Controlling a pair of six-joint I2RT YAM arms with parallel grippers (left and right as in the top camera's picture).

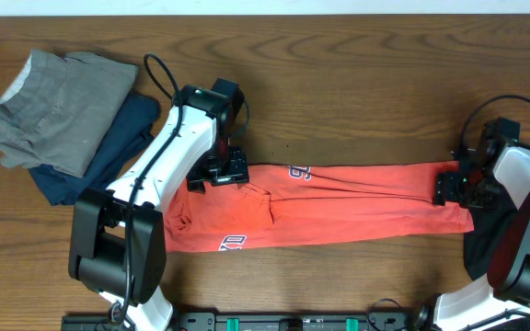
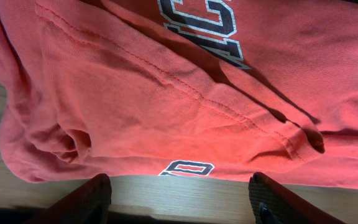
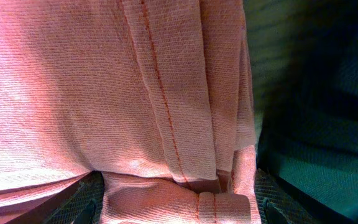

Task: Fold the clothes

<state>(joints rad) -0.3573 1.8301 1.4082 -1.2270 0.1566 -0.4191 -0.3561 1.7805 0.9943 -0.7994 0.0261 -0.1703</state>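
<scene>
Overhead, the coral-red cotton T-shirt (image 1: 357,198) is lying half-folded lengthwise. The left gripper (image 2: 179,190) is gaping empty, the right gripper (image 3: 179,198) is straddling its hem unclosed. Next, both probably need pinching.

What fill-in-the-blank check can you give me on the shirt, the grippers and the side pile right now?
1. The left gripper is ____, with bare table showing between its fingers.
2. The right gripper sits at the red shirt's ____ end.
3. In the pile, the gray garment lies ____ the navy garment.
4. The shirt's lettering is outlined in ____.
Missing words: open; right; on top of; white.
</scene>
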